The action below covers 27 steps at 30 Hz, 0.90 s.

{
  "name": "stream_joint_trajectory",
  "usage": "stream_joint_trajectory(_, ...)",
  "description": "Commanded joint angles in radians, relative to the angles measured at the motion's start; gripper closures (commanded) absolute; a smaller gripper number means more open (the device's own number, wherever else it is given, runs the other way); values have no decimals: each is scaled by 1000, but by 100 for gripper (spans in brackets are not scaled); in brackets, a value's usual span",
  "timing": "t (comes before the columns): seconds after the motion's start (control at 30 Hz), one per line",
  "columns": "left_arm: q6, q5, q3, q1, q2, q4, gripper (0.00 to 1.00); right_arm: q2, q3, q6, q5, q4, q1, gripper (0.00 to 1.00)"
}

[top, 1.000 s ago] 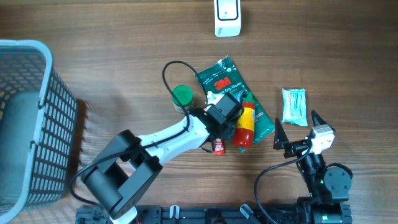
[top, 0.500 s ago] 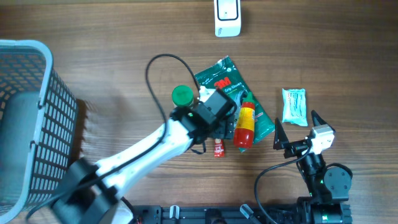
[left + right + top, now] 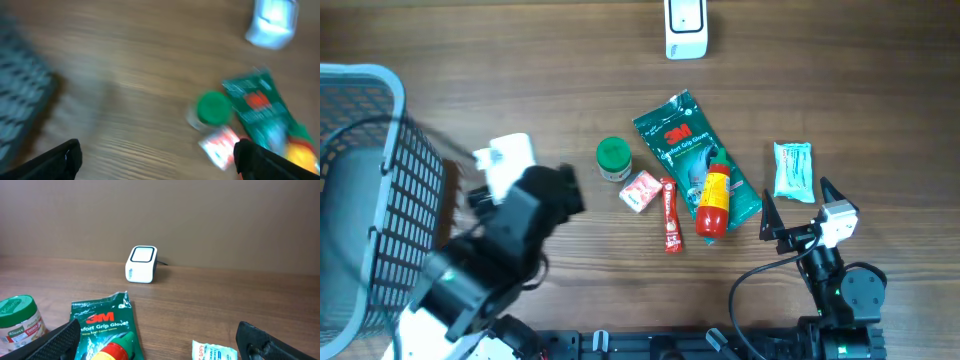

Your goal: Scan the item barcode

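Observation:
The white barcode scanner [image 3: 686, 25] stands at the table's far edge, also in the right wrist view as the scanner [image 3: 141, 264]. Loose items lie mid-table: a green-lidded jar [image 3: 613, 157], a small red-and-white box [image 3: 641, 190], a red stick sachet [image 3: 670, 216], a green 3M glove pack [image 3: 678, 135] under a red-and-yellow bottle [image 3: 714, 200], and a teal packet [image 3: 793, 170]. My left arm [image 3: 520, 215] sits at the lower left, well away from them; its gripper [image 3: 157, 156] is open and empty in a blurred view. My right gripper [image 3: 800, 207] rests open near the teal packet.
A grey mesh basket [image 3: 365, 130] fills the left edge, close to my left arm. The right wrist view shows the glove pack [image 3: 102, 320], the bottle's cap [image 3: 117, 350] and the jar [image 3: 17, 315] low at the left, with bare wood up to the scanner.
My left arm has pulled back from the items to the lower left and its jaws have opened. The red-and-white box and sachet now lie uncovered. The right arm has not moved.

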Motion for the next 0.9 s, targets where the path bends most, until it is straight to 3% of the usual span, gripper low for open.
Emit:
stream_joint_trajectory(0.0,-136,-56,13,200,-60,-85,0,-3,-1,-11,-5,6,3,0)
stream_joint_trajectory(0.2,-210,1,13,378,-148,-209,0,-3,-1,-11,-5,6,3,0)
stream_joint_trajectory(0.6,-227,72,13,380,-397,-286,0,-3,-1,-10,-5,6,3,0)
stream_joint_trajectory(0.87,-226,71,13,380,-403,-415,0,-3,-1,-10,-5,6,3,0)
